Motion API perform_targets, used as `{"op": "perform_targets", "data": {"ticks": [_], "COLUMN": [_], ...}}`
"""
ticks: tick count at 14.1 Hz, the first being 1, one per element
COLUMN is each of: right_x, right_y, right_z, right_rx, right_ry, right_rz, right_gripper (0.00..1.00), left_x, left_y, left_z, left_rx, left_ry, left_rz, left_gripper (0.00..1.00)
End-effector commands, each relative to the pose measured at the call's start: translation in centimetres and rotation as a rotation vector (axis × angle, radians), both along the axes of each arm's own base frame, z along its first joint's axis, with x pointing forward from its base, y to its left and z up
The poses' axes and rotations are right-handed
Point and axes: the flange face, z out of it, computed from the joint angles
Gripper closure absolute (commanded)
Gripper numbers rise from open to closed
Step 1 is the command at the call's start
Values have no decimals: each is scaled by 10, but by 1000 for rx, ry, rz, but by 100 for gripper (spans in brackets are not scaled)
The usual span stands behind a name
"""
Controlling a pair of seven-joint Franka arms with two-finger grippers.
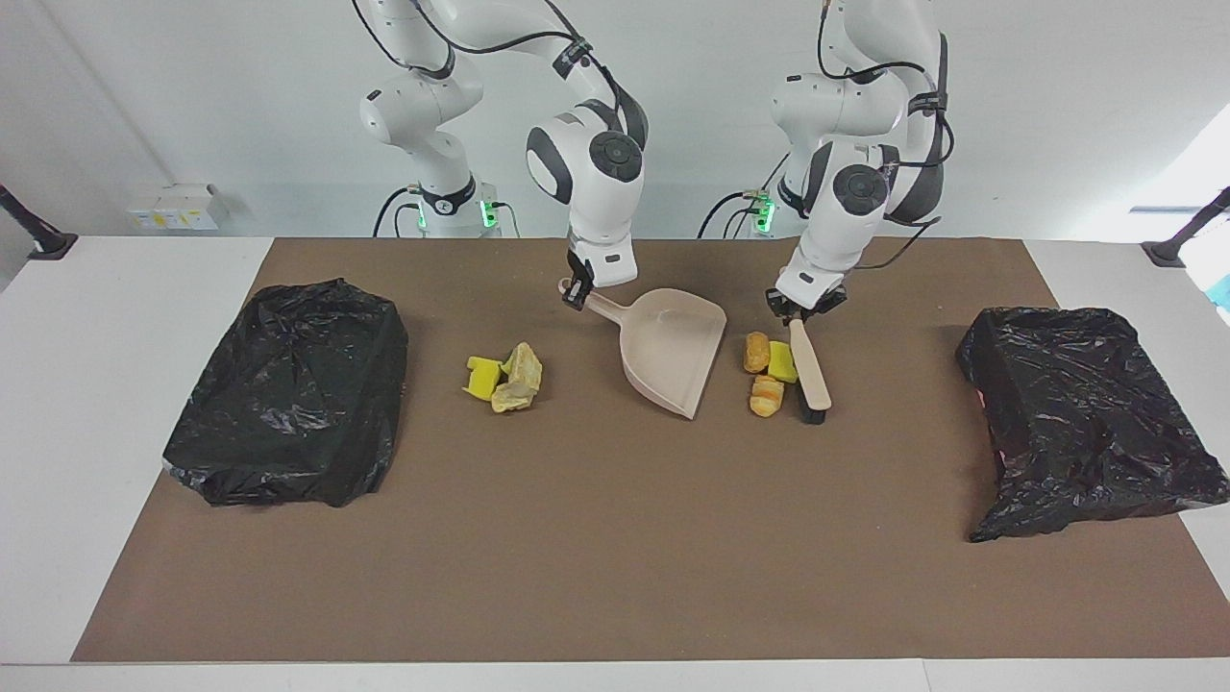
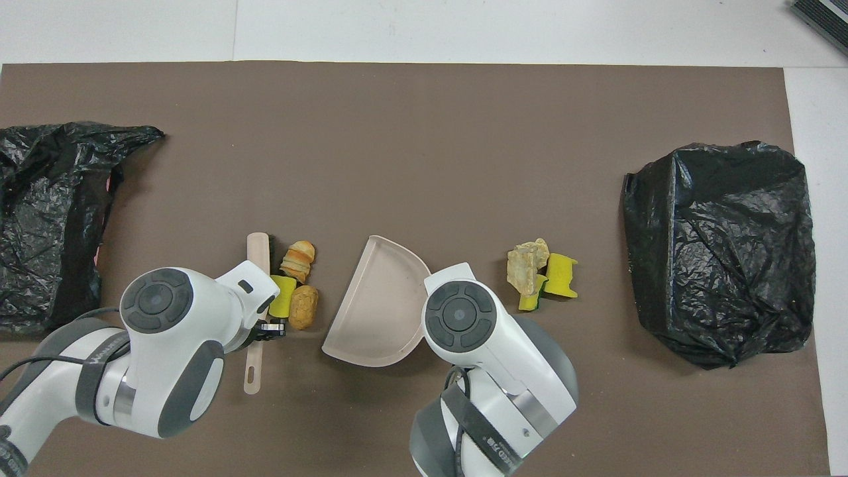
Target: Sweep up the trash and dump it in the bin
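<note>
My right gripper (image 1: 577, 291) is shut on the handle of the beige dustpan (image 1: 673, 351), whose open edge rests on the mat facing the trash beside it. My left gripper (image 1: 800, 309) is shut on the handle of the brush (image 1: 810, 370), bristles down on the mat. Between brush and dustpan lie a yellow sponge chunk (image 1: 780, 362) and two rolls (image 1: 757, 352) (image 1: 766, 395), the sponge pressed against the brush. Overhead shows the dustpan (image 2: 381, 305), brush (image 2: 255, 248), sponge (image 2: 283, 296) and left gripper (image 2: 268, 329). My right gripper is hidden under its wrist there.
Another yellow sponge (image 1: 482, 376) and a paper wad (image 1: 520, 377) lie beside the dustpan's handle, toward the right arm's end. A bin lined with a black bag stands at each end of the brown mat (image 1: 615, 538): one (image 1: 293, 389) at the right arm's end, one (image 1: 1086, 418) at the left arm's.
</note>
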Motion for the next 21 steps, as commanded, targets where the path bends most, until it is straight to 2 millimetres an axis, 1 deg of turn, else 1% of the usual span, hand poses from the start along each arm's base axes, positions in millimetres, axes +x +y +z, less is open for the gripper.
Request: {"op": "perform_targets", "data": {"ticks": [1, 2, 3, 6, 7, 8, 9, 11, 12, 13, 14, 15, 16, 17, 19, 21], "right_x": [2, 2, 1, 1, 2, 1, 2, 2, 1, 2, 2, 2, 1, 1, 2, 7], "right_y": [2, 2, 2, 2, 1, 2, 1, 1, 2, 1, 1, 0, 0, -5, -11, -22], "right_z": [3, 3, 3, 3, 3, 3, 3, 4, 4, 4, 4, 7, 13, 19, 33, 38], "right_rx": [-11, -11, -10, -9, -9, -9, -9, -8, -8, -8, -8, -5, -1, -3, 6, 5], "right_ry": [-15, -16, -15, -14, -14, -14, -14, -15, -15, -15, -15, -18, -23, -21, -32, -31], "right_rz": [-20, -21, -22, -23, -24, -23, -24, -24, -23, -24, -26, -26, -26, -32, -36, -48], "right_gripper": [100, 100, 100, 100, 100, 100, 100, 100, 100, 100, 100, 100, 100, 100, 100, 100], "left_x": [-11, -22, -34, -65, -72, -73, -70, -60, -52, -36, -23, -14, -7, -2, -3, -4], "left_y": [-43, -58, -72, -126, -138, -141, -140, -130, -117, -98, -87, -78, -64, -55, -48, -47], "left_z": [1, 2, 2, 14, 18, 19, 20, 24, 26, 31, 41, 48, 51, 58, 58, 58], "left_rx": [-15, -18, -50, -133, -154, -160, -161, -154, -150, -146, -123, -94, -68, -59, -48, -47], "left_ry": [7, 24, 70, 124, 131, 131, 133, 142, 142, 142, 135, 122, 112, 95, 101, 101], "left_rz": [-96, -129, -120, -164, -174, -176, -170, -143, -112, -65, -56, -58, -50, -39, -30, -31], "left_gripper": [100, 100, 100, 100, 100, 100, 100, 100, 100, 100, 100, 100, 100, 100, 100, 100]}}
